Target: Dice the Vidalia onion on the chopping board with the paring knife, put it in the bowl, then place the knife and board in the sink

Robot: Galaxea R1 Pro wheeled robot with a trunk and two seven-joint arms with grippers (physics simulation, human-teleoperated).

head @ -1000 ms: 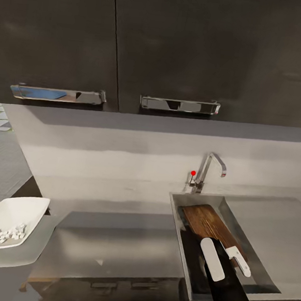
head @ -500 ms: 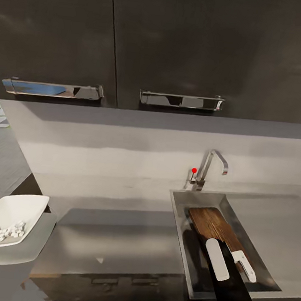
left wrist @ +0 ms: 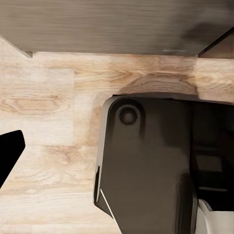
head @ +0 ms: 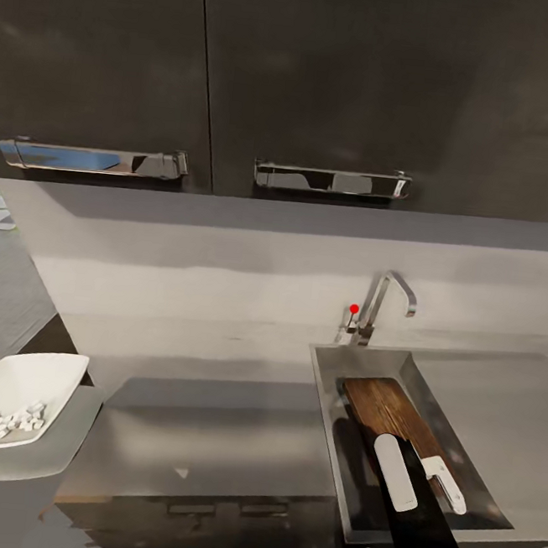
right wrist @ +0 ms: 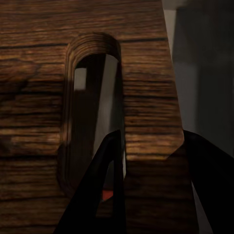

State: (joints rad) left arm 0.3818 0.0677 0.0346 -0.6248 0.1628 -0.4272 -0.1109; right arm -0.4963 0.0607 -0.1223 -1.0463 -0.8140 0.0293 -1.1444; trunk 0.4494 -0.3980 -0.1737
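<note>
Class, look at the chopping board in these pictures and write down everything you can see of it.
The chopping board is a brown wooden rectangle with rounded corners, dark grain lines and an oblong handle slot near one end. It lies inside the sink, tilted, its far end toward the tap. The right end effector is at its near end, one finger through the slot and one past the edge, seemingly gripping it. Its near end is hidden in the head view.

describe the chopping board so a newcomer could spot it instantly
Find the chrome tap against the pale backsplash; directly below it is the grey sink. The board lies inside that basin, with the right arm reaching down over its near end. It is the one brown, wood-grained thing among grey and black surfaces, and the right wrist view shows an oblong handle slot cut through it.
</note>
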